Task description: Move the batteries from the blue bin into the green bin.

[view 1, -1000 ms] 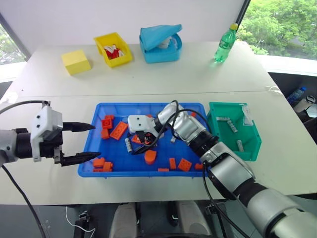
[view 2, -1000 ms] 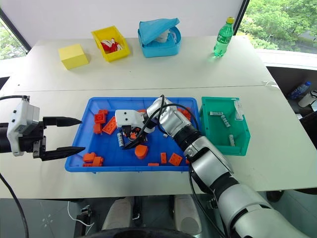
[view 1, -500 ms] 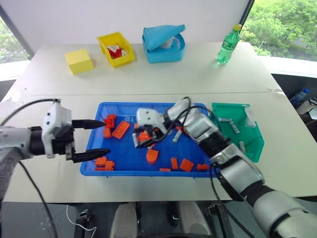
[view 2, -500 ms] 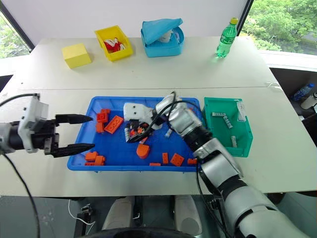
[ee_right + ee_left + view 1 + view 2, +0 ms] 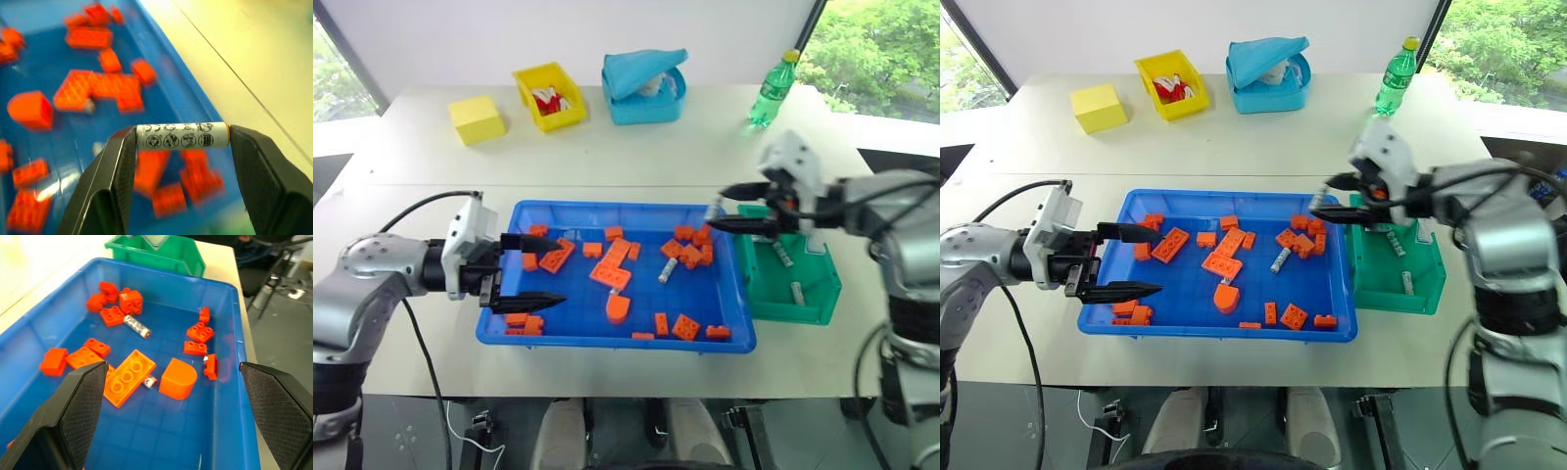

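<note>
The right gripper [image 5: 182, 142] pinches a battery [image 5: 182, 135] end-to-end (a slippery hold); jolted, it could drop short of the green bin [image 5: 822, 299] just below; the left gripper [image 5: 530, 269] hangs spread.

No words, brands or numbers can be read anywhere. The one marking is a row of small round black warning pictograms printed along the white sleeve of the battery [image 5: 182, 135]; some show crossed-out symbols.
</note>
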